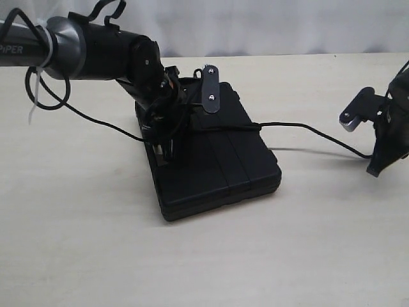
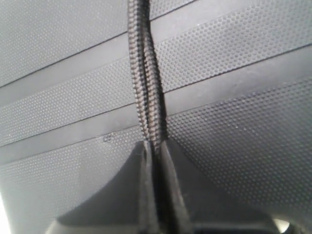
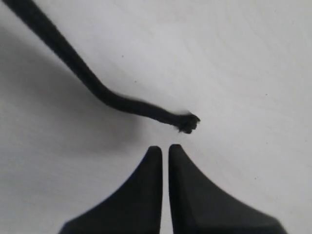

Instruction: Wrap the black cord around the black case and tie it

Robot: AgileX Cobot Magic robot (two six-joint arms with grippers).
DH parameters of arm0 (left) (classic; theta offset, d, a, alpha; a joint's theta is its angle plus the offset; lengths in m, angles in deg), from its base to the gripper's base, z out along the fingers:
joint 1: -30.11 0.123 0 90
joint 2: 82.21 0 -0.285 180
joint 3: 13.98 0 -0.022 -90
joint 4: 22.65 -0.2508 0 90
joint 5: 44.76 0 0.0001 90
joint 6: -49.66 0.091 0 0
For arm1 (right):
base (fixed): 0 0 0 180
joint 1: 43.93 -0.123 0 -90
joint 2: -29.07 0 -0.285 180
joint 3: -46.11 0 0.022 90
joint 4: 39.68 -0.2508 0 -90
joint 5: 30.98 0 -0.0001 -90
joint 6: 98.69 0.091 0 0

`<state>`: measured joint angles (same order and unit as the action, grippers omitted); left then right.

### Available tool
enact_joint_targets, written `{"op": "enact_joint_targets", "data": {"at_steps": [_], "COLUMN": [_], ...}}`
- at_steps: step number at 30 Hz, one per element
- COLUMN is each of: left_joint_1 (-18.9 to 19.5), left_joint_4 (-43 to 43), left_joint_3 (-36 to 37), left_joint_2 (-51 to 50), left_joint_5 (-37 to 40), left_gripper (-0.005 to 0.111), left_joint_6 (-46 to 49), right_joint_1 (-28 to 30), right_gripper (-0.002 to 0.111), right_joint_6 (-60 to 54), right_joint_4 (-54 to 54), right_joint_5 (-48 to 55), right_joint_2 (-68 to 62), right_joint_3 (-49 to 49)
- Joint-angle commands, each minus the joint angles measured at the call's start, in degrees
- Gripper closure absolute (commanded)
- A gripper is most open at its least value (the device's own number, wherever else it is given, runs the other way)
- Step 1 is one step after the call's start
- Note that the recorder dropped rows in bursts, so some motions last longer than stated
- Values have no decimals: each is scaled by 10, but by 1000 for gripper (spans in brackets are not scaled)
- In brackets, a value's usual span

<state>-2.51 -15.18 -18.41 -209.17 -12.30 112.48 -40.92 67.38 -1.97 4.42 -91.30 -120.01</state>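
On middle of pale desk: flat matte black ribbed plastic case. Left gripper clenched on two strands of thin black braided cord atop lid. Right gripper clenched, empty, cord tip just beside. Risk: unheld tip lets wrap slacken, slide off lid.

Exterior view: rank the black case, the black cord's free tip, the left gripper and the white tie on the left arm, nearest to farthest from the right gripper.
1. Tip of the black cord, just beside the right gripper.
2. black case, middle of the view.
3. left gripper, at the case's left edge.
4. white tie, far left.
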Motion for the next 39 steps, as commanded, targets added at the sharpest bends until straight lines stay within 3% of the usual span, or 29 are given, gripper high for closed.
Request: {"op": "enact_joint_targets", "data": {"at_steps": [1,2,5,16,17,21,23,30,39], "left_joint_1": [8,8,8,8,8,8,8,8,8], "left_joint_4": [-8,-8,-8,-7,-7,-7,-7,7,42], "left_joint_3": [9,9,9,9,9,9,9,16,163], "left_joint_2": [-7,-4,10,111,117,143,149,180,324], "left_joint_5": [15,21,50,57,52,50,47,8,-194], "left_gripper": [83,72,58,58,60,95,107,107,107], "left_joint_6": [-12,-12,-14,-117,-126,-168,-188,-265,-283], "right_joint_1": [2,2,2,2,2,2,2,2,2], "right_gripper": [104,104,104,104,104,104,104,104,104], "right_joint_6": [14,14,14,18,18,16,11,-53,-114], "right_joint_4": [0,0,-4,-125,-134,-234,-278,-431,-580], "right_joint_5": [3,3,4,-66,-71,-115,-126,-128,-122], "right_joint_2": [1,1,3,134,145,206,228,298,366], "right_joint_3": [0,0,0,0,0,0,0,0,0]}}
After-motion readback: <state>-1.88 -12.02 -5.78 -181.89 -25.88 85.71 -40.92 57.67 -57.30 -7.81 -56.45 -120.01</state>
